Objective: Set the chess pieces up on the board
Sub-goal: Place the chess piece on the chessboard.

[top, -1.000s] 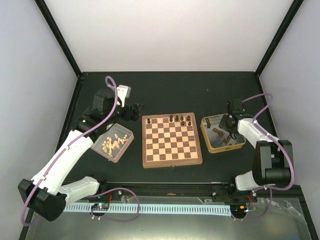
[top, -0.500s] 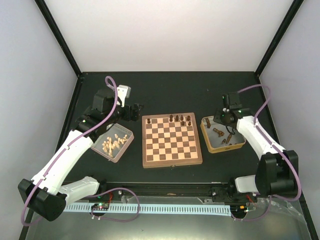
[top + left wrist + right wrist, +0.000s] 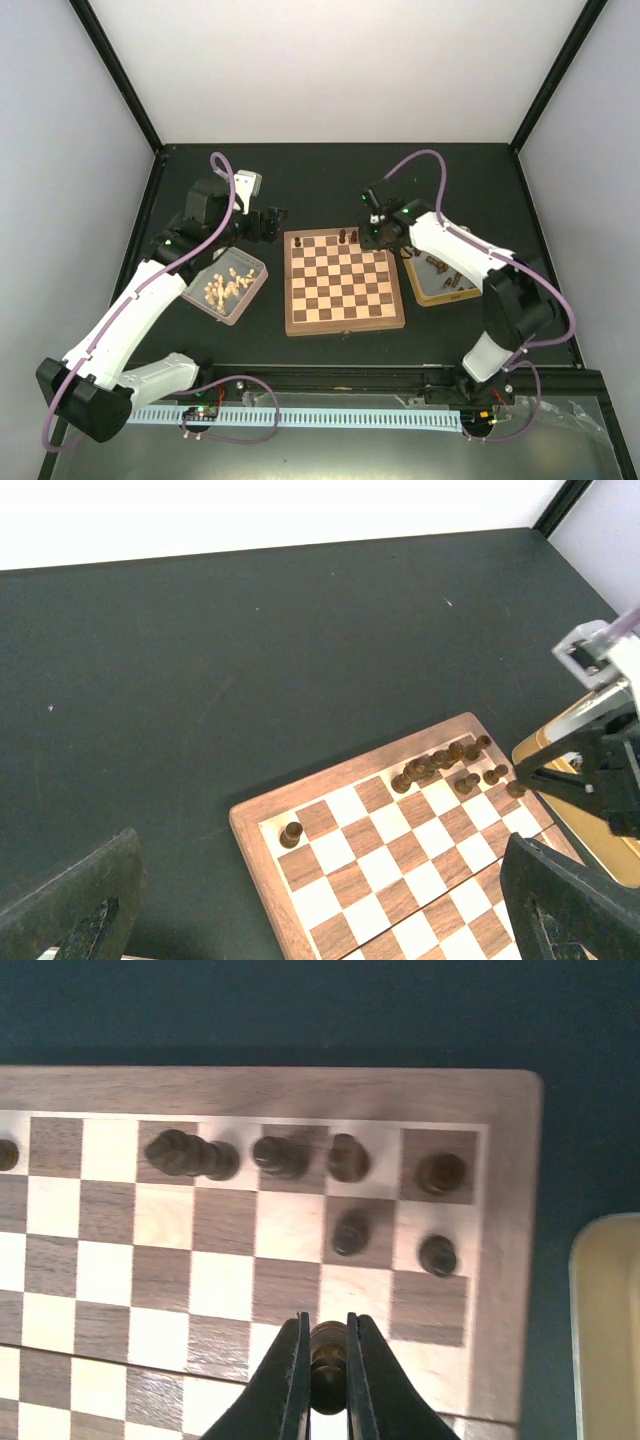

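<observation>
— Where is the board, and what does it look like?

— The board point(image 3: 345, 280) lies flat in the middle of the dark counter point(image 3: 330, 180). It is a square of light and dark brown checks inside a brown wooden frame. The left tray point(image 3: 250, 296) just beside it holds cream pieces point(image 3: 224, 287). The right tray point(image 3: 450, 297) on its other side holds a few dark ones lying loose.

— And the chess pieces themselves?

— The chess pieces point(image 3: 280, 1155) are tiny, dark brown turned wood, each well smaller than its square. Most stand along the board's far row, bunched toward the right end, some so close together that they seem to touch. One stands alone near the far left corner. Two more stand on the second row, in the two columns nearest the right edge.

— What about the right gripper?

— The right gripper point(image 3: 327, 1328) hangs over the far right part of the board. Its jaws are pressed in on one dark piece point(image 3: 327, 1365), held upright between the fingertips. In the wrist view that piece sits a little nearer than the two second-row pieces. I cannot tell whether its base touches the wood.

— And the left gripper?

— The left gripper point(image 3: 268, 224) hovers over the counter just beyond the board's far left corner. Its jaws are spread wide with nothing between them.
</observation>
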Robot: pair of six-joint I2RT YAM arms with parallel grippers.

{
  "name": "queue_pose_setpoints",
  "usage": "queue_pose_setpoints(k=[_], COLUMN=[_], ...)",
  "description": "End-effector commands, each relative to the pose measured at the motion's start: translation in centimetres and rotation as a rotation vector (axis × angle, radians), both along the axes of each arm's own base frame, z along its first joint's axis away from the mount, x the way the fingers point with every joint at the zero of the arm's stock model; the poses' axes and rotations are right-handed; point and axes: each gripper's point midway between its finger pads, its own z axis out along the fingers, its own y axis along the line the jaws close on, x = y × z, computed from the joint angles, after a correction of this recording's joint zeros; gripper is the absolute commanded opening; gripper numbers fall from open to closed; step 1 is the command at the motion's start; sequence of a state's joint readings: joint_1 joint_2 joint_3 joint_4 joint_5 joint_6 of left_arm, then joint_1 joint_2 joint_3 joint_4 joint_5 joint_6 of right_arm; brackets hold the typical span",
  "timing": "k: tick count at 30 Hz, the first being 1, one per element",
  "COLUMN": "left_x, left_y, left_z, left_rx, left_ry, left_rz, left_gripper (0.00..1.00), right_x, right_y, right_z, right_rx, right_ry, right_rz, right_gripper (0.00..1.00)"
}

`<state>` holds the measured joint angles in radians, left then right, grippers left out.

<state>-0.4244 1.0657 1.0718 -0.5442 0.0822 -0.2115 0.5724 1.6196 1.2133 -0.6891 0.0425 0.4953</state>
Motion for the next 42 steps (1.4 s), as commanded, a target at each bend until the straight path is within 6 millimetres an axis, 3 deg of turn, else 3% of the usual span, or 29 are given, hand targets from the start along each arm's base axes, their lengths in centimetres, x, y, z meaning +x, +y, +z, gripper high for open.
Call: queue_pose_setpoints(k=[1, 11, 25, 36, 42], left_x=[0.1, 0.1, 0.1, 0.1, 0.1], left_y=[0.4, 0.5, 0.4, 0.5, 0.5], left_z=[1.4, 1.4, 1.3, 1.4, 1.3], left_rx=[-0.014, -0.009, -0.009, -0.009, -0.008], left_ry=[-0.053, -0.054, -0.051, -0.052, -0.051], left_rz=[0.01, 0.013, 0.01, 0.011, 0.011], left_gripper=[0.99, 0.99, 0.99, 0.99, 0.99], right_x=[0.8, 1.9, 2.5, 2.9, 2.8], right_y=[2.1, 4.7, 5.2, 5.1, 5.4], right_z=[-0.3, -2.9, -5.1, -5.7, -5.0], right_rx=[-0.026, -0.073, -0.111, -0.13, -0.107], right_ry=[0.006, 0.062, 0.083, 0.083, 0.072], right_rz=[0.041, 0.097, 0.094, 0.086, 0.096], right_gripper=[0.05, 0.07, 0.09, 0.13, 0.19])
